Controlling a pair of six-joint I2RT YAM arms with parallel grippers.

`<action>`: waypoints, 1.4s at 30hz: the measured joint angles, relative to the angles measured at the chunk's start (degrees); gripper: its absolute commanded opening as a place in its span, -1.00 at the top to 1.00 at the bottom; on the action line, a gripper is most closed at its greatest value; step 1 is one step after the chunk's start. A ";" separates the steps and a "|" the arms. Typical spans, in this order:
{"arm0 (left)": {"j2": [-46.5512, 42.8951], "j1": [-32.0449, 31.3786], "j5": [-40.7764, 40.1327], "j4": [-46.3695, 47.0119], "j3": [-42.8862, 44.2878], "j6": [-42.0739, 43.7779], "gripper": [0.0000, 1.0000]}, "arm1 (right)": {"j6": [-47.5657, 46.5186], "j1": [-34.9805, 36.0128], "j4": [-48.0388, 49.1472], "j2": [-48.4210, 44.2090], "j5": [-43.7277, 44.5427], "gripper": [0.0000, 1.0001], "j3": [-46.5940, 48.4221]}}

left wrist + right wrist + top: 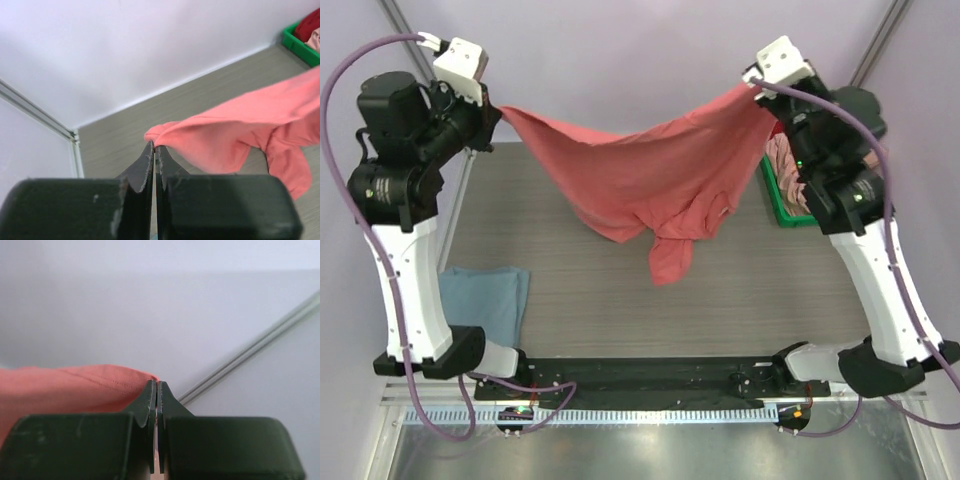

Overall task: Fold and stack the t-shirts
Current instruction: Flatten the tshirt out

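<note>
We hold the salmon-red t-shirt (650,185) up in the air. Our left fingers (152,152) pinch one corner tight at the upper left. Our right fingers (156,390) pinch the other corner at the upper right. Its middle sags over the desk (740,300). The grey-blue t-shirt (485,295) lies at the lower left.

Grey wood-grain surface (580,300), pale walls (640,50) behind. Green plastic bin (778,212) at its right edge, toward the far side. Slanted metal posts (402,30) at both far corners; white slotted rail (620,414) along the near edge.
</note>
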 measured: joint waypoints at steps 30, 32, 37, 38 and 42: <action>-8.09 0.00 -4.74 10.34 2.38 9.09 1.00 | -13.84 -1.31 3.26 -6.84 -14.40 0.98 13.51; -6.05 0.00 -4.92 10.43 -2.38 10.34 1.00 | -14.12 -1.68 5.40 -5.03 -14.60 0.98 4.76; 1.60 0.00 -5.20 11.21 -16.70 13.79 1.00 | -12.59 -5.46 9.51 2.99 -16.48 0.97 -11.56; 3.45 0.00 -5.07 11.21 -19.17 14.38 1.00 | -12.17 -6.47 9.64 5.22 -16.98 0.97 -14.34; 11.65 -0.15 -4.44 11.28 -26.40 15.04 1.00 | -11.23 -10.71 11.69 14.95 -18.71 0.98 -20.46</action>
